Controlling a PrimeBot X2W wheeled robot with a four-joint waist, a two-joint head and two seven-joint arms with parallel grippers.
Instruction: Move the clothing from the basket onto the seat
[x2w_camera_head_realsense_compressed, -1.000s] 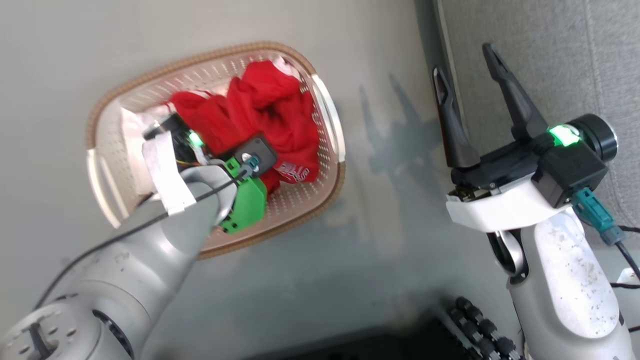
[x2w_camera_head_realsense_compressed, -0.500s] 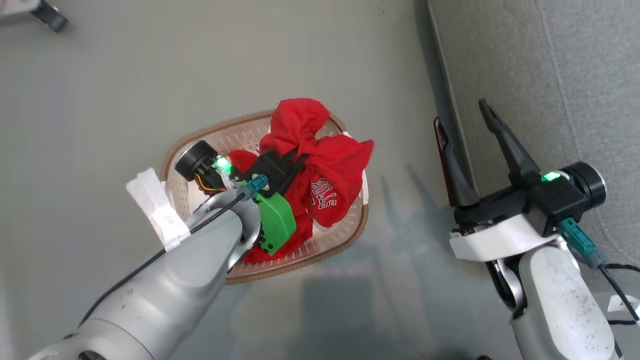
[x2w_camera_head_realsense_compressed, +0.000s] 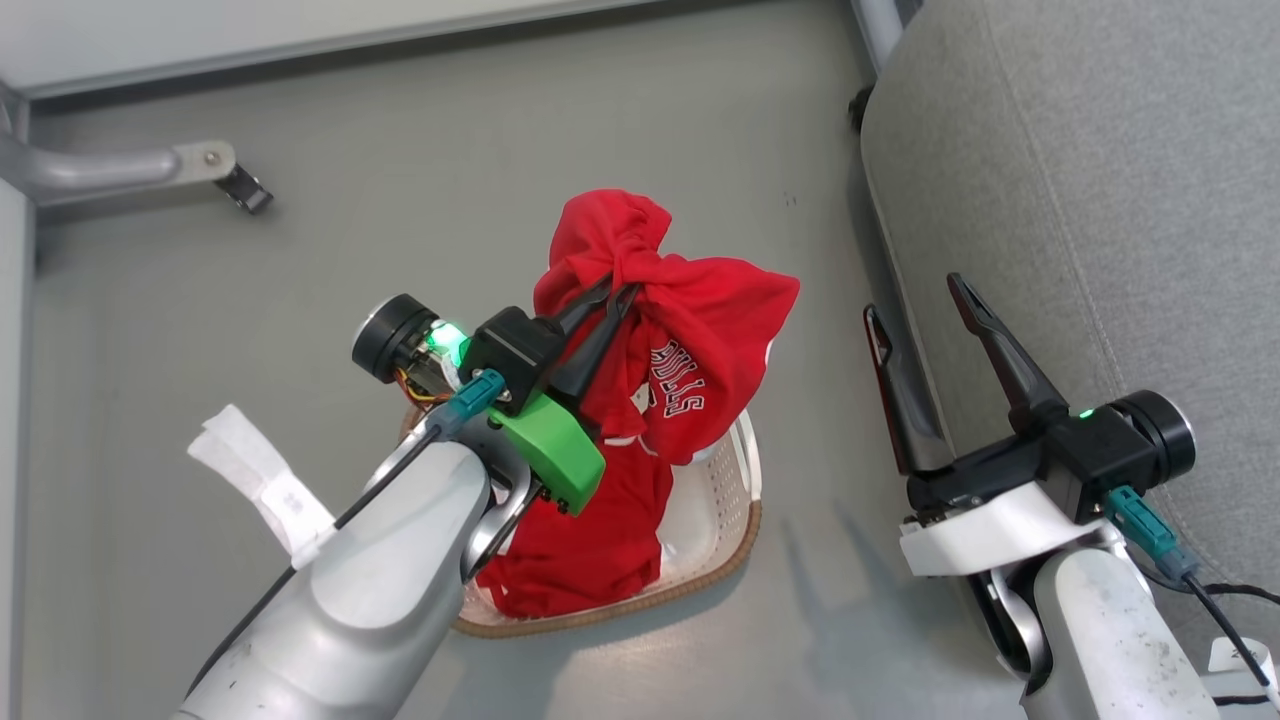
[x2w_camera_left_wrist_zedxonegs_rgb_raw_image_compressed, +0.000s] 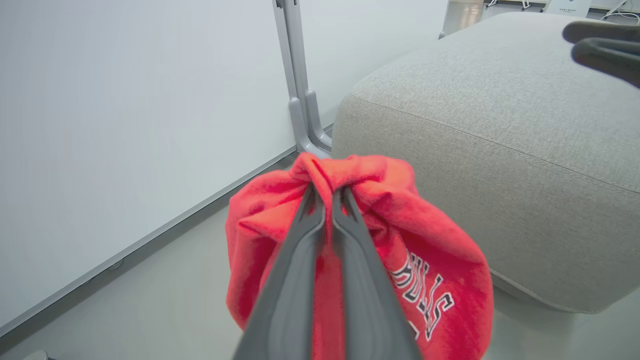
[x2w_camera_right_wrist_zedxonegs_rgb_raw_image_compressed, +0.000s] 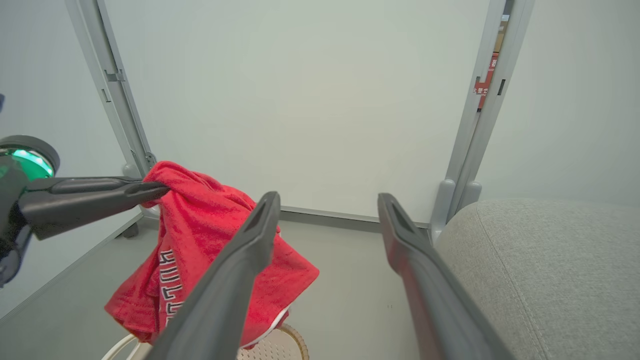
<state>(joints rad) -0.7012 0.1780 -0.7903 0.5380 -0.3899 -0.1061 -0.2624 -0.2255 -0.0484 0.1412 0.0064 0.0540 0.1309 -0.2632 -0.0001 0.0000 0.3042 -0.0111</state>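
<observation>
My left gripper (x2w_camera_head_realsense_compressed: 612, 292) is shut on the red clothing (x2w_camera_head_realsense_compressed: 690, 350), which hangs bunched from its fingertips above the cream basket (x2w_camera_head_realsense_compressed: 735, 500) on the floor. White lettering shows on the fabric. In the left wrist view the two dark fingers (x2w_camera_left_wrist_zedxonegs_rgb_raw_image_compressed: 300, 250) pinch a fold of the clothing (x2w_camera_left_wrist_zedxonegs_rgb_raw_image_compressed: 440, 270), with the grey seat (x2w_camera_left_wrist_zedxonegs_rgb_raw_image_compressed: 500, 120) just beyond. My right gripper (x2w_camera_head_realsense_compressed: 920, 300) stands open and empty at the seat's (x2w_camera_head_realsense_compressed: 1080, 150) near edge. The right wrist view has the hanging clothing (x2w_camera_right_wrist_zedxonegs_rgb_raw_image_compressed: 200, 220) to the left, the basket's rim (x2w_camera_right_wrist_zedxonegs_rgb_raw_image_compressed: 280, 345) below it and the seat (x2w_camera_right_wrist_zedxonegs_rgb_raw_image_compressed: 545, 265) at the right.
A grey metal frame foot (x2w_camera_head_realsense_compressed: 130, 170) lies on the floor at the upper left, by a white wall panel. Upright frame posts (x2w_camera_right_wrist_zedxonegs_rgb_raw_image_compressed: 480, 120) stand against the panel behind the seat. The floor (x2w_camera_head_realsense_compressed: 450, 150) is smooth grey.
My left gripper has risen out of the basket with the red clothing pinched in it. The head camera has tilted up, so the basket sits lower in view. The right gripper stays open.
</observation>
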